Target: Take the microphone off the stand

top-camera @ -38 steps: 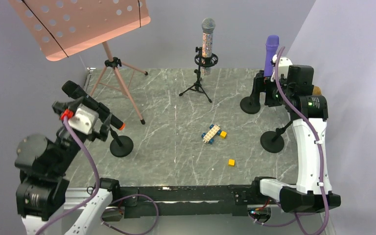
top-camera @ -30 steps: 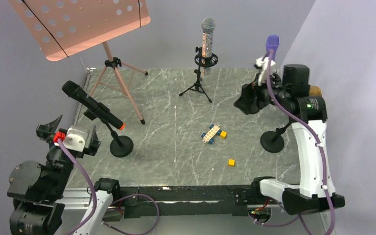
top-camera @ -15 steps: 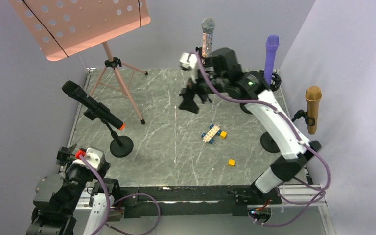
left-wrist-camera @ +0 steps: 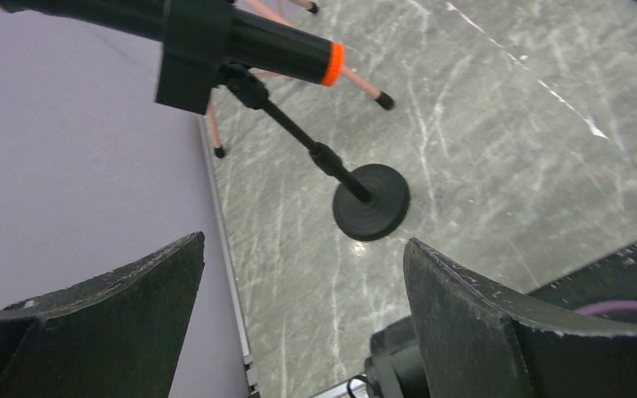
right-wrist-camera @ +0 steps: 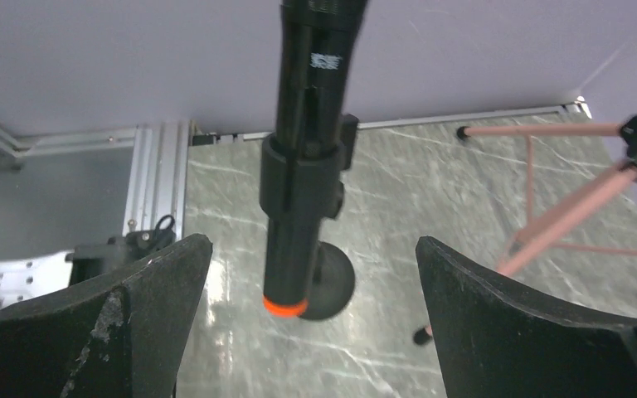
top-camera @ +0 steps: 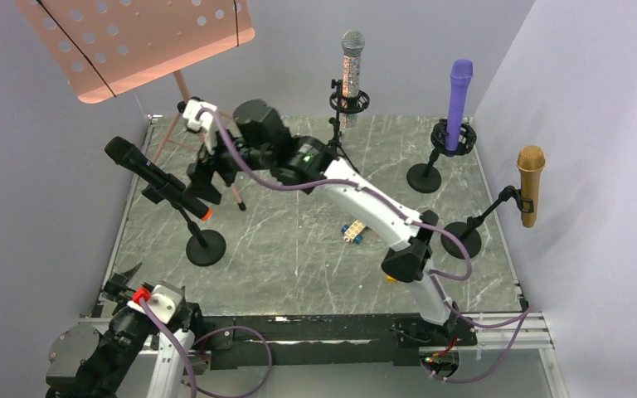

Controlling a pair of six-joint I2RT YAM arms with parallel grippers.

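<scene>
The black, orange-ringed microphone (top-camera: 145,168) slants on its round-based stand (top-camera: 206,247), head raised toward the far left. The right end effector (top-camera: 206,174) gapes wide facing it, the left end effector (top-camera: 124,284) also released.

Pink music stand (top-camera: 133,41) at the marbled table's (top-camera: 299,261) far left, toy bricks (top-camera: 351,233) near its middle

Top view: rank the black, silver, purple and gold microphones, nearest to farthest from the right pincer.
1. Black microphone, orange ring, beside right pincer.
2. Silver glitter microphone, back centre.
3. Purple microphone, back right.
4. Gold microphone, far right.
</scene>
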